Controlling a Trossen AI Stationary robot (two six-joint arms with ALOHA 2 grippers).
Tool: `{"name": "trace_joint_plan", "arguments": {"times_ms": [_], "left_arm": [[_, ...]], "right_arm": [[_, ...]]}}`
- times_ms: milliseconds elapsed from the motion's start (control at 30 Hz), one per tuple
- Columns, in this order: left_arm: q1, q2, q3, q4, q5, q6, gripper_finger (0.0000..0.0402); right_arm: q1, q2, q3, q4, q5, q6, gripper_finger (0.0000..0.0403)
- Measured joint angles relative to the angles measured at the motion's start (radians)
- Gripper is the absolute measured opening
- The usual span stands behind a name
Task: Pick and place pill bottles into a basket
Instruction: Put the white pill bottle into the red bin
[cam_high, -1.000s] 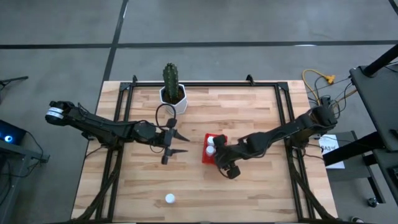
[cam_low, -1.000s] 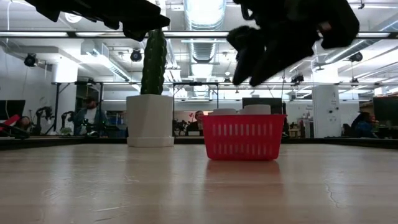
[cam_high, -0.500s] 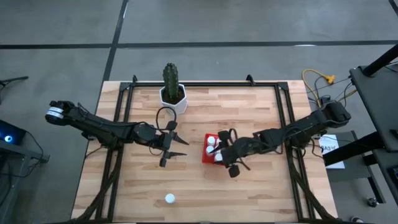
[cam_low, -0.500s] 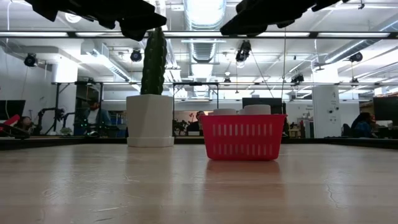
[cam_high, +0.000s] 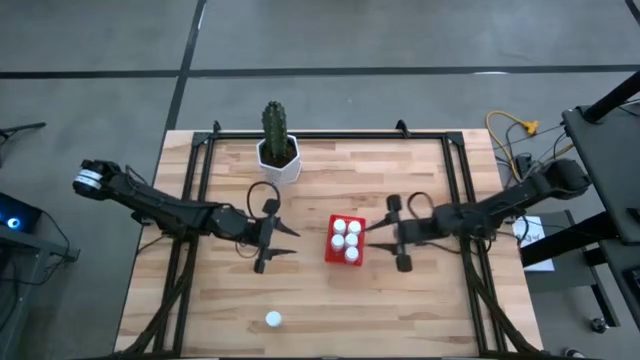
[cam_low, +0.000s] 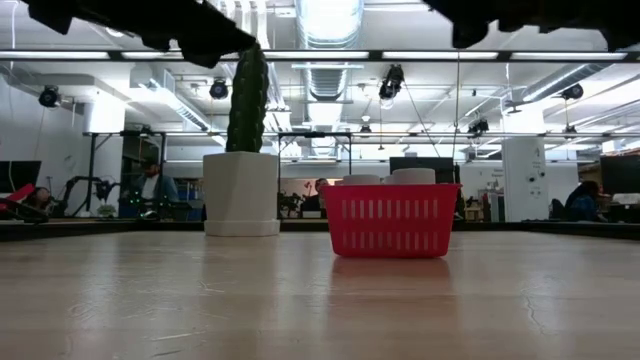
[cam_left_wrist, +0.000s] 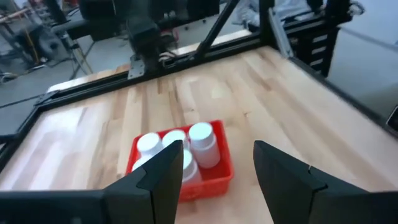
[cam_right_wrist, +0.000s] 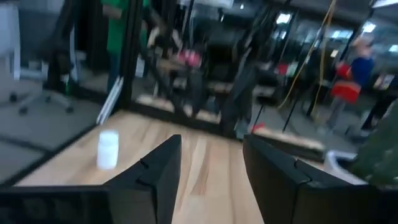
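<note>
Pill bottles (cam_high: 346, 238): labels unreadable, prob. blank

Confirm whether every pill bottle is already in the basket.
No: one pill bottle stands alone on the table, away from the red basket holding the others.

Even, soft light falls from above in the high view, leaving the wooden counter (cam_high: 330, 290) bright with only faint shadows under the arms. In the low view, ceiling lights (cam_low: 325, 15) glare white and long strips shine across the room, so the arms at the top edge read as black silhouettes; the near counter surface is softly out of focus. The left wrist view is slightly smeared, the basket (cam_left_wrist: 221, 165) and bottles (cam_left_wrist: 202, 142) soft-edged. The right wrist view is heavily blurred, the background streaked and a lone bottle (cam_right_wrist: 108, 149) hazy.
</note>
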Motion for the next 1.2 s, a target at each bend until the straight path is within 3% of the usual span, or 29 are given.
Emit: {"name": "trace_joint_plan", "arguments": {"times_ms": [133,500,600,867,1200], "left_arm": [[-0.012,-0.023,-0.038,0.038,-0.020,-0.003,0.0178],[-0.027,-0.056,-0.090,0.078,-0.024,-0.019,0.0178],[-0.030,-0.063,-0.122,0.121,-0.028,-0.019,0.0178],[-0.033,-0.123,-0.185,0.197,-0.033,-0.019,0.0178],[-0.044,-0.256,-0.266,0.207,-0.031,-0.013,0.0178]], "right_arm": [[-0.007,-0.117,-0.097,0.072,0.000,-0.011,0.0155],[-0.121,-0.425,-0.290,0.069,-0.039,0.031,0.0139],[-0.139,-0.496,-0.319,0.071,-0.092,0.049,0.0140],[-0.140,-0.642,-0.397,0.080,-0.086,0.050,0.0135],[-0.141,-0.787,-0.435,0.024,-0.036,0.048,0.0079]]}}
